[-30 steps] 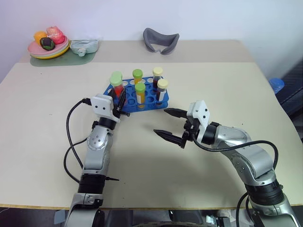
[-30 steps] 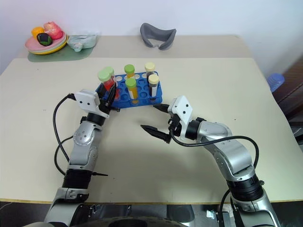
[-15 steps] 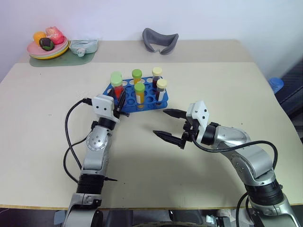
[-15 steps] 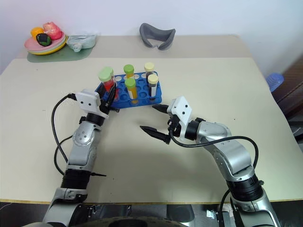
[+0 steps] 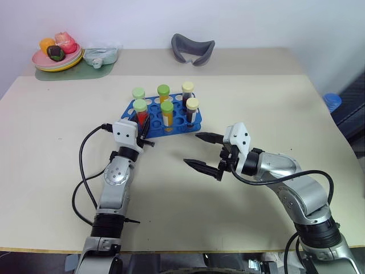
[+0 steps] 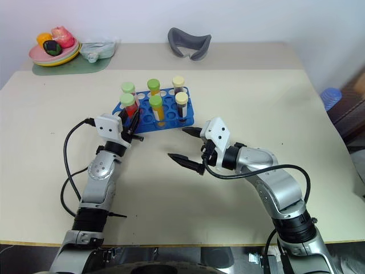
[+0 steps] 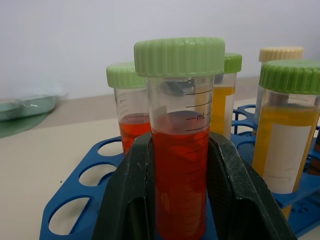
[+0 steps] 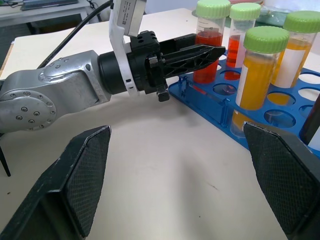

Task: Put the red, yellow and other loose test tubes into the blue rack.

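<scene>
Now, from the head, you see the left gripper [image 5: 143,124] pinching a red tube [image 5: 141,113] at the blue rack's [image 5: 178,121] left corner. Your left wrist shows fingers [image 7: 131,200] hugging it. The right gripper [image 6: 183,144] is spread wide, empty.

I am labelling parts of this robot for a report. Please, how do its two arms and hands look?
Both arms are silver-grey metal cylinders with black joint rings. Each wrist carries a white angular housing. The left hand and right hand each have two black tapered fingers; the inner pads show a fine textured grid. A black cable loops beside the left arm, another along the right forearm.
</scene>
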Controlling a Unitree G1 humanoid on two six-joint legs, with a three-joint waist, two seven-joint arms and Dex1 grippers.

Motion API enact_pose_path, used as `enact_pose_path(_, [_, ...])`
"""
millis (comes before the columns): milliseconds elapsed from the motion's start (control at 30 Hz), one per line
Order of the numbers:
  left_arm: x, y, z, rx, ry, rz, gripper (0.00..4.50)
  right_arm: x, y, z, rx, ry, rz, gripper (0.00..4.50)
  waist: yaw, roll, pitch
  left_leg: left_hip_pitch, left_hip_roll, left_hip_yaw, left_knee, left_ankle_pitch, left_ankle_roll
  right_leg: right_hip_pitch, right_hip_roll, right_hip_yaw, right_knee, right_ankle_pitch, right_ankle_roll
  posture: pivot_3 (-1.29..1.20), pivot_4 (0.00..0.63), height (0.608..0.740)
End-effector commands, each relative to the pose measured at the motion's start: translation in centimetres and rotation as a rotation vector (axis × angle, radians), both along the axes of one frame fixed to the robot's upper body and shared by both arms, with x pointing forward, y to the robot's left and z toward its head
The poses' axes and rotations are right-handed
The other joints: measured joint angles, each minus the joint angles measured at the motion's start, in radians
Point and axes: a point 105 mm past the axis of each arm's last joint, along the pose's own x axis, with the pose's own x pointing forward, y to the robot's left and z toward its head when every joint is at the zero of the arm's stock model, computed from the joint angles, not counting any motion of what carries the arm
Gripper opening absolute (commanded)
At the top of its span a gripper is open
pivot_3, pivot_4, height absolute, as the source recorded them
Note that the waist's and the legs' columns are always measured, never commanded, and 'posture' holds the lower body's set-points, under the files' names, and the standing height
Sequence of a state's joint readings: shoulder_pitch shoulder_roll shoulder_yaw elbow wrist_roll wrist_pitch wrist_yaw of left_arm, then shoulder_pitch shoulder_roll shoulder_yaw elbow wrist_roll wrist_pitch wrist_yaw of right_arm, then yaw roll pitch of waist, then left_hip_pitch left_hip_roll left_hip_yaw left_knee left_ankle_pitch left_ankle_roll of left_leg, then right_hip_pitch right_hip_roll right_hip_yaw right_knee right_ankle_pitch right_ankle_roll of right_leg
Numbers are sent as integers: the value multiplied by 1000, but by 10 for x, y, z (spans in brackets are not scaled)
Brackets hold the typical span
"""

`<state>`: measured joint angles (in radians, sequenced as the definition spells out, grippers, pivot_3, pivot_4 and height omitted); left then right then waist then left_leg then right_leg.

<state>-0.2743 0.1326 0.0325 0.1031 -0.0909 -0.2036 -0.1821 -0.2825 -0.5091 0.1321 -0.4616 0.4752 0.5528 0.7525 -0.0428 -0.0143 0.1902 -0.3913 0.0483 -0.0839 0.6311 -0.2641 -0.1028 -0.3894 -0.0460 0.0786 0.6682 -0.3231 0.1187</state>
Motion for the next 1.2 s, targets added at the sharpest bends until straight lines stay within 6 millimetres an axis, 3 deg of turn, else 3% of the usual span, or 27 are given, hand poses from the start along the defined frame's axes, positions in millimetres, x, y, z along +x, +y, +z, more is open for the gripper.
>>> enact_pose_path(33, [-1,0,8,-17,-30,0,2201,-3,3,10,17,-48,18,4330,1,0,0,0,0,0,0,0,0,0,0,0,0,0,0,0,150,740])
enact_pose_path(167, [-4,6,17,-27,-72,34,4204,-3,1,10,14,-47,16,4330,1,0,0,0,0,0,0,0,0,0,0,0,0,0,0,0,150,740])
enact_pose_path(367, [-21,31,40,-11,-151,85,4204,3,-13,11,-9,-52,-18,4330,0,0,0,0,0,0,0,0,0,0,0,0,0,0,0,0,150,740])
enact_pose_path(500, [-43,61,46,55,-130,110,4204,12,-43,10,-61,-57,-99,4330,-1,0,0,0,0,0,0,0,0,0,0,0,0,0,0,0,150,740])
enact_pose_path(767, [-96,118,8,165,175,22,4204,21,-120,8,-164,-31,-294,4330,1,0,0,0,0,0,-1,0,1,0,0,0,-1,0,0,0,150,740])
enact_pose_path(900, [-108,127,-2,201,245,12,4204,24,-141,5,-194,-24,-330,4330,0,0,0,0,0,1,0,-1,1,1,0,0,-1,0,0,0,150,740])
enact_pose_path(1200, [-118,133,-7,173,277,64,4204,25,-150,1,-182,-9,-354,4330,-1,0,0,0,0,1,0,-1,1,1,0,1,-1,0,0,0,150,740])
